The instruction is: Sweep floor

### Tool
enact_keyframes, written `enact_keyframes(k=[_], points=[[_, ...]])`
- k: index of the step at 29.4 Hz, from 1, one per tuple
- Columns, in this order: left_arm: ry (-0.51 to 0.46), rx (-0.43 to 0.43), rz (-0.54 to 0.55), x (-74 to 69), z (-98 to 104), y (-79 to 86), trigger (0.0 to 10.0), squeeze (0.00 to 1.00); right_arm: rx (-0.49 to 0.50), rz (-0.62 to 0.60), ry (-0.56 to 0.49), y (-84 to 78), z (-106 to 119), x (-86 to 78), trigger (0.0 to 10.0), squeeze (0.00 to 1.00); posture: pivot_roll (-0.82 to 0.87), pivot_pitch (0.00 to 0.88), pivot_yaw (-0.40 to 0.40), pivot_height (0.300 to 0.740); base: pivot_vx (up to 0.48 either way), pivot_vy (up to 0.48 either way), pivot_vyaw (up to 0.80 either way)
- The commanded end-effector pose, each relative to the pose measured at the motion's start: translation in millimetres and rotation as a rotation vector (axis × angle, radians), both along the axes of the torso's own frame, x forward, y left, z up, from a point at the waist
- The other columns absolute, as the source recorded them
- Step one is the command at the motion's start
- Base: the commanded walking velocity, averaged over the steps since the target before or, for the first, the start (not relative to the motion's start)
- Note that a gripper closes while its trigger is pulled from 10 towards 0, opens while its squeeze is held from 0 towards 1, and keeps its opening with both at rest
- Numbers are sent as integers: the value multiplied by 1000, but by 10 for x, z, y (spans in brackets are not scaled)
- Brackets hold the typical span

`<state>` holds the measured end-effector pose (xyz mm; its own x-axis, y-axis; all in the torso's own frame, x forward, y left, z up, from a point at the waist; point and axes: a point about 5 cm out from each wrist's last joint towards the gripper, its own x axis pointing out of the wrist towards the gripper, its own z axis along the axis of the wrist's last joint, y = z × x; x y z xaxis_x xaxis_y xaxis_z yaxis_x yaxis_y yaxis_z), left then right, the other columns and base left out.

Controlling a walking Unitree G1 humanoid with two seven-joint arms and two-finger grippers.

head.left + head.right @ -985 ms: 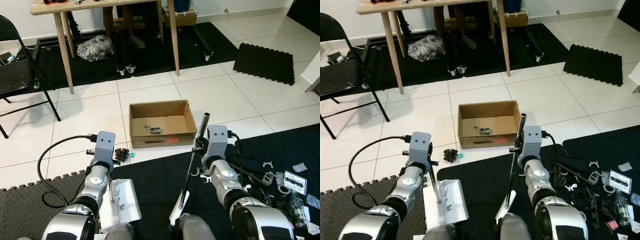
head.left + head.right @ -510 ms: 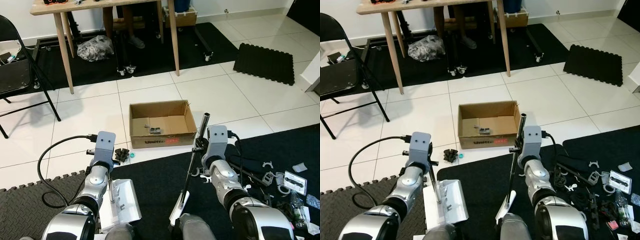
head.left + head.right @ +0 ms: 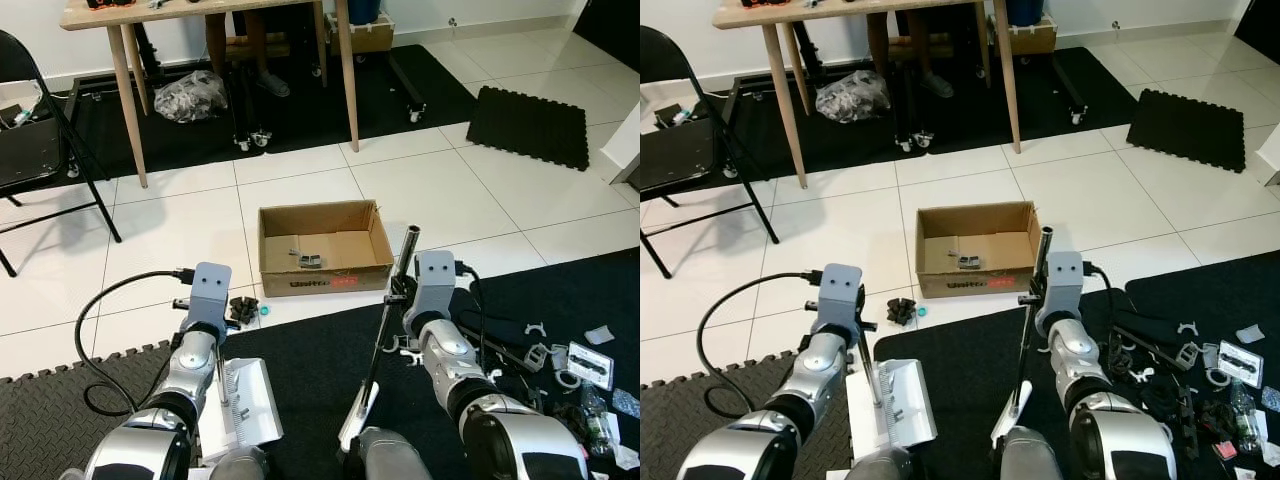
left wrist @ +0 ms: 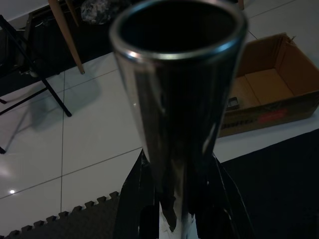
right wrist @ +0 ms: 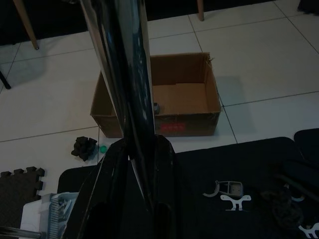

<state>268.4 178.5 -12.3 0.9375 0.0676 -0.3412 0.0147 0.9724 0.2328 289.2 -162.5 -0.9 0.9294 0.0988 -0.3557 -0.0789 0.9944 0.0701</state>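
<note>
Tools in hand, sweeping barely begun
Left gripper [image 4: 179,209] clasped the dustpan [image 3: 240,410] handle, right gripper [image 5: 137,199] the broom pole [image 3: 385,325]; black debris [image 3: 243,309] lay unswept beside the cardboard box [image 3: 322,248]

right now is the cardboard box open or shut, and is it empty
Open and not empty. The cardboard box sits upright on the tiles, its top uncovered, with a few small grey items lying on its floor.

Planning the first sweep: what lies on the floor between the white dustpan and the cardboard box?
In the left eye view, a small black clump of debris and a tiny green bit lie on white tile between dustpan and cardboard box.
</note>
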Motion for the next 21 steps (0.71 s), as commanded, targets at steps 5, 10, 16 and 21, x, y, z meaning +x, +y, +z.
enact_keyframes(k=[5, 10, 16, 21], points=[[141, 82, 52, -223, -206, 196, 10000, 0, 7, -12, 60, 7, -97, -78, 10000, 0, -18, 1, 33, 740, 0, 0, 0], [142, 81, 52, -222, -206, 196, 10000, 0, 7, -13, 61, 6, -97, -78, 10000, 0, -18, 1, 32, 740, 0, 0, 0], [142, 81, 52, -222, -206, 196, 10000, 0, 8, -13, 61, 6, -97, -78, 10000, 0, -18, 1, 32, 740, 0, 0, 0], [142, 81, 52, -223, -207, 196, 10000, 0, 8, -14, 61, 7, -98, -79, 10000, 0, -18, 2, 33, 740, 0, 0, 0]])
